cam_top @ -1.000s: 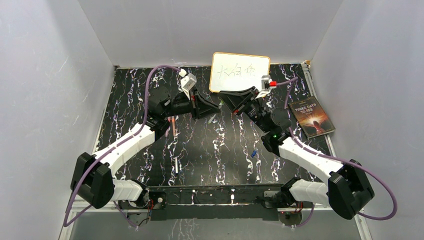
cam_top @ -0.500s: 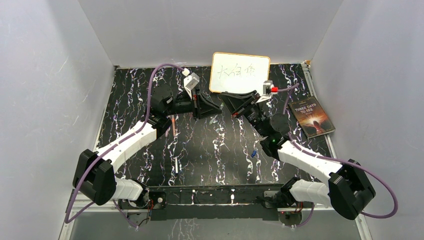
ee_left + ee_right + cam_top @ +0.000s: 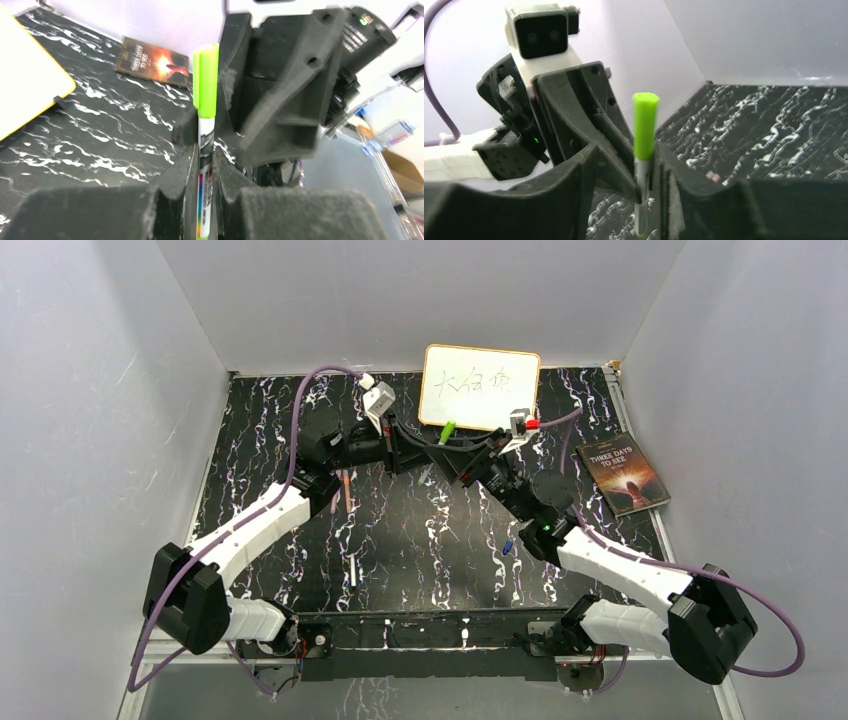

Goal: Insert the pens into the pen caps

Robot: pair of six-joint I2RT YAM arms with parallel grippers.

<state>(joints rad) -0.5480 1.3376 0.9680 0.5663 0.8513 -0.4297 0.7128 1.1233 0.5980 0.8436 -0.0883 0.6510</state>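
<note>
- The white pen (image 3: 205, 145) is clamped in the left pincer (image 3: 204, 165), its long axis running across the fingers (image 3: 175, 190), with the green cap (image 3: 205, 80) seated on its far end.
- The right pincer (image 3: 644, 170) is set astride the same pen from the opposite side; whether it grips cannot be told.
- The blue cap (image 3: 508, 547) on the surface (image 3: 430, 540) is judged nearer the right arm (image 3: 620, 575).

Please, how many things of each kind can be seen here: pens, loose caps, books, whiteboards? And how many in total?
Pens: 4, the green-capped pen, the pink pen, the orange pen, the white pen
Loose caps: 1, the blue cap
Book: 1
Whiteboard: 1
Total: 7
</note>
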